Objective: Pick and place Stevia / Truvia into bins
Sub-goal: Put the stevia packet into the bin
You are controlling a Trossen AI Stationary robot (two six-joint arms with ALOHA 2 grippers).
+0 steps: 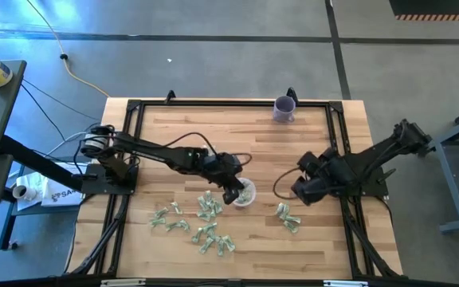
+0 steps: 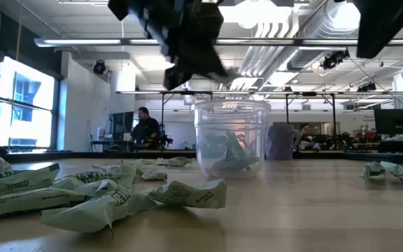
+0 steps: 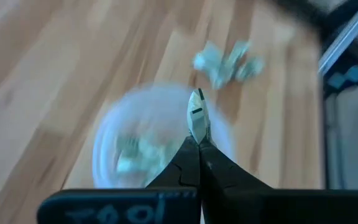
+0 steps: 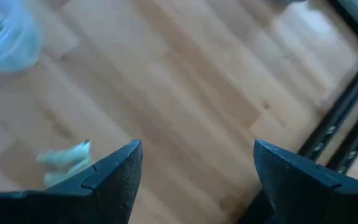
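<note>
- Over the middle of the wooden table, in the high view, the left gripper hangs at the rim of the clear cup, its arm reaching in from the picture's left. A loose scatter of sachets lies on the wood near the cup on the left arm's side, and a smaller clump of sachets lies on its other side. The right gripper hovers near that clump, well apart from the cup. A purple cup stands at the far edge of the table.
- In the low view the clear cup stands upright on the table with several sachets already inside (crumpled at the bottom). The left gripper hangs just above its open mouth. More sachets lie flat in the foreground, and the purple cup shows behind.
- In the left wrist view the fingers are pinched together on one sachet, which stands up between the tips directly over the blurred clear cup.
- In the right wrist view the two fingers stand wide apart over bare wood, holding nothing; one sachet lies just beside one finger.
</note>
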